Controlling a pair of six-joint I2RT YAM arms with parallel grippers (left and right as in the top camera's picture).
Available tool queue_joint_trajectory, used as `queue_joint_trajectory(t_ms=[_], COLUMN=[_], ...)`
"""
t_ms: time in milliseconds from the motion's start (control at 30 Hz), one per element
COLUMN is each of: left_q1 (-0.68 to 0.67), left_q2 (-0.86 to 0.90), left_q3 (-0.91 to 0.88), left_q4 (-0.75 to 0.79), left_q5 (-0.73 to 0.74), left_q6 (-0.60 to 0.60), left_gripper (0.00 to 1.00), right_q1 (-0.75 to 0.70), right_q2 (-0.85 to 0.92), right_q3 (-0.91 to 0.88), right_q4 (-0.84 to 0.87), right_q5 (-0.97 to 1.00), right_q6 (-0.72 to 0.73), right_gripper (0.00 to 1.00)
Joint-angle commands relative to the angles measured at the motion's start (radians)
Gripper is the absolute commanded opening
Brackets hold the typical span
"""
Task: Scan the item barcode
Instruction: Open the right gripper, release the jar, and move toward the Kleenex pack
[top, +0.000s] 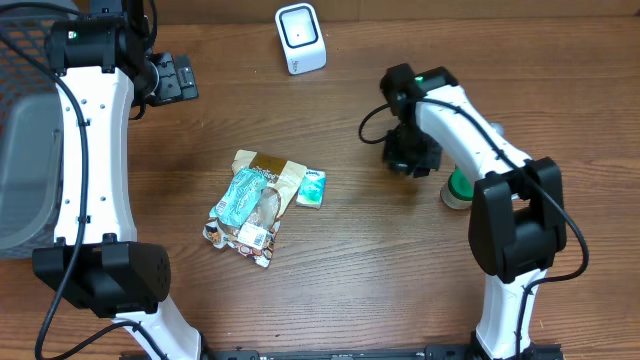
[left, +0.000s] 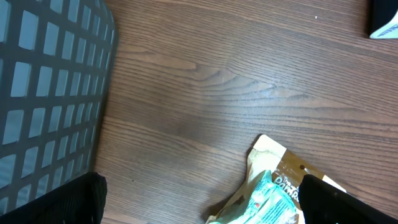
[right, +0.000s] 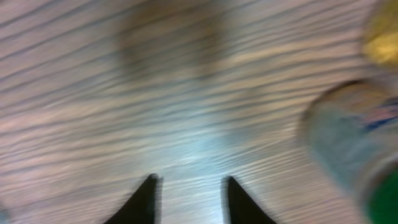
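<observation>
A white barcode scanner (top: 300, 38) stands at the back of the wooden table. In the middle lies a pile of packets: a brown pouch (top: 275, 175), a teal packet (top: 240, 197) and a small mint box (top: 311, 187). A round container with a green cap (top: 458, 188) stands at the right. It shows blurred at the right edge of the right wrist view (right: 364, 149). My right gripper (top: 410, 155) hovers just left of it, its jaws (right: 191, 179) open over bare wood. My left gripper (top: 170, 78) is wide open at the back left, high above bare wood.
A dark mesh basket (top: 25, 150) takes up the left edge of the table and fills the left of the left wrist view (left: 50, 93). The scanner's corner (left: 384, 22) shows at the top right there. Bare wood lies between the pile and the right arm.
</observation>
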Motion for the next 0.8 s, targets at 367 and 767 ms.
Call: queue_joint_trajectory(t_ms=[367, 767], left_q1=[0.003, 0.003], left_q2=[-0.015, -0.015], left_q3=[0.013, 0.013], left_q4=[0.001, 0.001], left_q5=[-0.002, -0.002], left_q6=[-0.01, -0.01], left_gripper=[1.0, 1.0], right_q1=[0.148, 0.16], right_q2=[-0.017, -0.017], right_q3=[-0.005, -0.005], right_q4=[0.099, 0.124], right_q5=[-0.159, -0.16], right_q6=[-0.024, -0.023], right_gripper=[0.67, 0.67])
